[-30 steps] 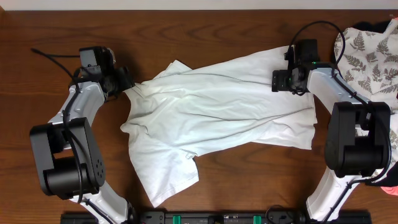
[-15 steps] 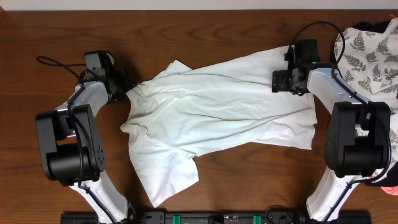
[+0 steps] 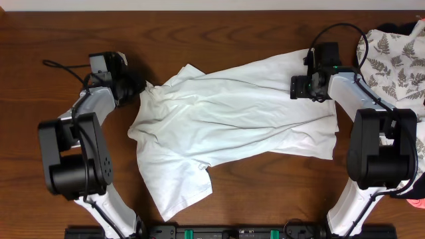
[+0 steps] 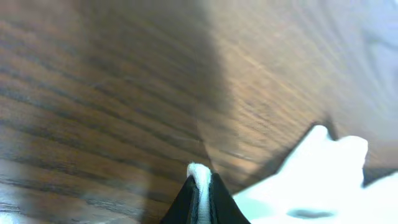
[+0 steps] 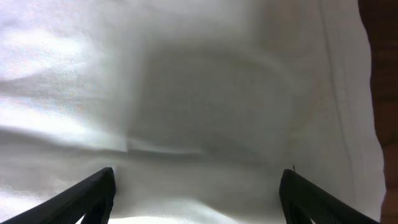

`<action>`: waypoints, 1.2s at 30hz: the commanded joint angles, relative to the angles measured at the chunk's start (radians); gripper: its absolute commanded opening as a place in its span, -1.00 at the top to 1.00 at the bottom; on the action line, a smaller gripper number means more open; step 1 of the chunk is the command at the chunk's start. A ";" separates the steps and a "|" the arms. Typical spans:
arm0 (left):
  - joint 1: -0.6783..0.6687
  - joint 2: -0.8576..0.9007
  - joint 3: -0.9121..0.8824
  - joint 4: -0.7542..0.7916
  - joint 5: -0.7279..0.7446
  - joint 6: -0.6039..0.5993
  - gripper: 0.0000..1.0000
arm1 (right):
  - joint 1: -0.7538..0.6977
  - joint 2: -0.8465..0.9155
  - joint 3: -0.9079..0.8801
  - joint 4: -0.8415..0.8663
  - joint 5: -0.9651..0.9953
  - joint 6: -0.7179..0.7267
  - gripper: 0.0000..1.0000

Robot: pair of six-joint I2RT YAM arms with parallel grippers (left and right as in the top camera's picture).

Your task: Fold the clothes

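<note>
The clothes, a plain white T-shirt (image 3: 226, 113), lie spread and creased across the middle of the wooden table. At the shirt's upper left corner my left gripper (image 3: 141, 86) is shut on the cloth. In the left wrist view a thin fold of the T-shirt (image 4: 199, 171) stands pinched between the black tips of the left gripper (image 4: 199, 186), lifted a little off the wood. My right gripper (image 3: 302, 86) hangs over the shirt's upper right part. It is open: the right gripper (image 5: 199, 190) shows both fingers wide apart above flat T-shirt cloth (image 5: 199, 93), holding nothing.
A white fabric with grey fern leaves (image 3: 395, 56) lies heaped at the back right, with something dark (image 3: 398, 28) behind it. A pink item (image 3: 418, 199) shows at the right edge. A black rail (image 3: 219, 232) runs along the table's front edge.
My left gripper has closed on the shirt's upper left corner and shifted slightly right, bunching the cloth there. The right arm has not moved.
</note>
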 commanded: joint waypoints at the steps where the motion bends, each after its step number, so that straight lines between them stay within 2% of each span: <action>1: -0.009 -0.110 0.035 -0.026 0.026 0.093 0.88 | 0.008 0.005 0.009 -0.001 0.000 0.013 -0.65; 5: -0.031 -0.190 0.035 -0.096 0.024 0.183 0.88 | 0.009 0.005 0.010 0.000 0.000 0.013 -0.65; 11: -0.086 -0.205 0.035 -0.209 0.021 0.277 0.88 | 0.008 0.005 0.009 0.002 0.000 0.013 -0.65; 16: -0.148 -0.206 0.035 -0.300 -0.064 0.325 0.88 | 0.008 0.005 0.009 0.002 0.000 0.013 -0.66; 28: -0.282 -0.206 0.035 -0.512 -0.119 0.333 0.88 | 0.008 0.005 0.009 0.003 0.005 0.013 -0.67; 33: -0.322 -0.205 0.035 -0.579 -0.121 0.286 0.88 | 0.008 0.005 0.009 0.003 0.008 0.013 -0.68; 36: -0.346 -0.205 0.035 -0.607 -0.179 0.246 0.88 | 0.008 0.005 0.010 0.003 0.008 0.013 -0.68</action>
